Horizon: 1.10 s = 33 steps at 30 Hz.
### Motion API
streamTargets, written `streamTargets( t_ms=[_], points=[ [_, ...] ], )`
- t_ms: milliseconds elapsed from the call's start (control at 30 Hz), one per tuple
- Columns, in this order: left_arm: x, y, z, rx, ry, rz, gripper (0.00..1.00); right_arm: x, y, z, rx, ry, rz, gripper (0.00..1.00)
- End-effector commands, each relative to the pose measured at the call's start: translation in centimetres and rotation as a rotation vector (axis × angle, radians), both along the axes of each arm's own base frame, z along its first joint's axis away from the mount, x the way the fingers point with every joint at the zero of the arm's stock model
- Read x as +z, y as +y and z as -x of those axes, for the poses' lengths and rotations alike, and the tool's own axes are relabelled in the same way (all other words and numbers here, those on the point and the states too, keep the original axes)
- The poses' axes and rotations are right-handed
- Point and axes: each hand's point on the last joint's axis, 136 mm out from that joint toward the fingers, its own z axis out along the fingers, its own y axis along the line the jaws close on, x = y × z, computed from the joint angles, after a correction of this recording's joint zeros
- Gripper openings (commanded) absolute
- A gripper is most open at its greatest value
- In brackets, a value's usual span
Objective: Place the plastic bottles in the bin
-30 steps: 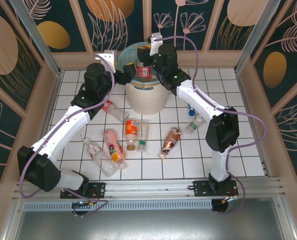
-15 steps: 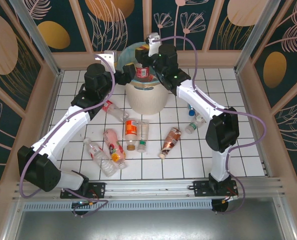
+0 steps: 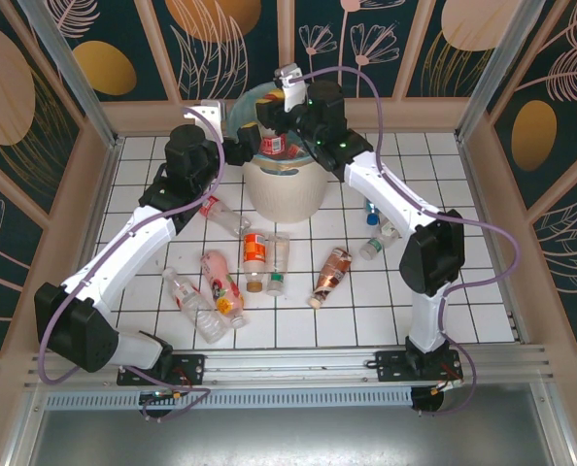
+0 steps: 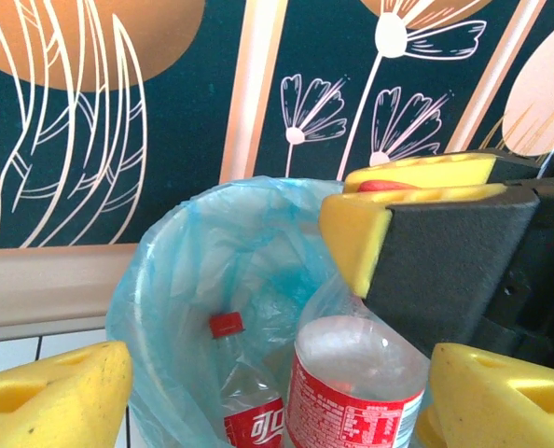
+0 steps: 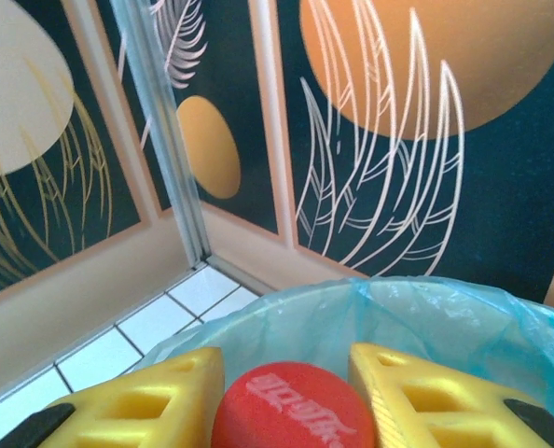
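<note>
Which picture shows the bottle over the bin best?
Left wrist view: the bottle shows its clear body and red label up close, above the bin. The right wrist view catches its red cap between yellow fingers. In the top view it is tiny and far away.

2 white arms [image 3: 133, 248] with black joints trail purple cables [image 3: 513, 254]. Left gripper [image 4: 277, 401] and right gripper [image 5: 286, 406] have yellow fingers [image 5: 426, 397].

Right wrist view: clear plastic bottle with red cap [image 5: 291, 415], body cut off by the bottom edge; right gripper [image 5: 288, 369] fingers [image 5: 146, 401] cropped likewise. Left wrist view: same bottle's neck hidden behind that gripper's yellow pad [image 4: 356, 238], base cropped. Top view: round cream plastic bin [image 3: 284, 199], mouth largely covered by both wrists.
</note>
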Motion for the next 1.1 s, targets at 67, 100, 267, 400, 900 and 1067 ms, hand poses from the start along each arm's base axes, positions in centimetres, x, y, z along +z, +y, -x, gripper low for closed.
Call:
streamTargets(
  t_ms=[67, 100, 267, 400, 900, 1067],
  points=[
    [1.6, 0.9, 0.5, 0.027, -0.057, -0.006, 0.83, -0.4, 0.7, 1.2, 0.062, 0.018, 0.092, 0.43],
    [1.7, 0.9, 0.5, 0.028, -0.059, -0.006, 0.83, -0.5, 0.6, 1.3, 0.06, 0.019, 0.099, 0.43],
    [1.8, 1.2, 0.6, 0.042, -0.066, -0.009, 0.83, -1.0, 0.4, 1.6, 0.07, 0.038, 0.142, 0.42],
    [2.0, 1.6, 0.7, 0.061, -0.078, -0.01, 0.84, -1.3, 0.3, 1.5, 0.062, 0.048, 0.164, 0.37],
    [2.5, 2.4, 1.0, 0.097, -0.101, -0.008, 0.84, -1.2, -0.3, 0.3, -0.005, 0.098, 0.167, 0.32],
    [2.3, 2.2, 0.9, 0.088, -0.094, -0.005, 0.84, -2.7, -1.0, -1.4, -0.067, 0.156, 0.158, 0.35]
  ],
)
